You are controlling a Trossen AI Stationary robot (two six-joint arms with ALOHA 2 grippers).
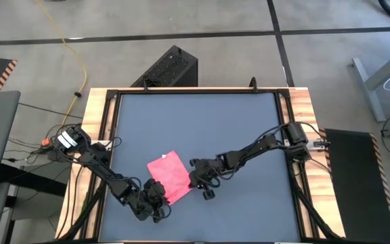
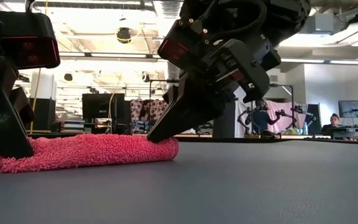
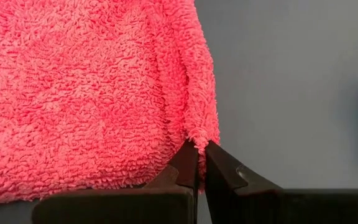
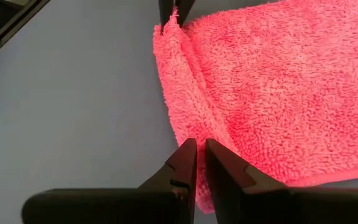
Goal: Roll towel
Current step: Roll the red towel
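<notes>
The towel [image 1: 168,176] is a pink-red fluffy cloth lying flat on the dark table mat [image 1: 208,122], left of the middle and toward the near edge. In the low view the towel [image 2: 86,151] shows as a low thick strip. My left gripper [image 1: 161,198] is shut at the towel's nearest corner. My right gripper [image 1: 193,181] is shut at the towel's right corner. Both stand at the two ends of one short edge [image 4: 176,81]. My left gripper pinches the towel's near corner [image 3: 199,138] between its two fingers, slanting down from the table's left near side. The rest of the towel lies on the mat. One layer or several, I cannot tell. My right gripper has the other end of that short edge [image 4: 197,138] between its nearly closed fingers [image 4: 182,163]. They slant down from the table's right side and reach the mat at the towel's end [image 2: 166,142]. The towel lies flat and slack.
A black box [image 1: 171,68] stands beyond the table's far edge. Wooden rails [image 1: 100,122] frame the mat on the left and right. Bare mat stretches far and right of the towel. In the low view, people and screens show in the room behind.
</notes>
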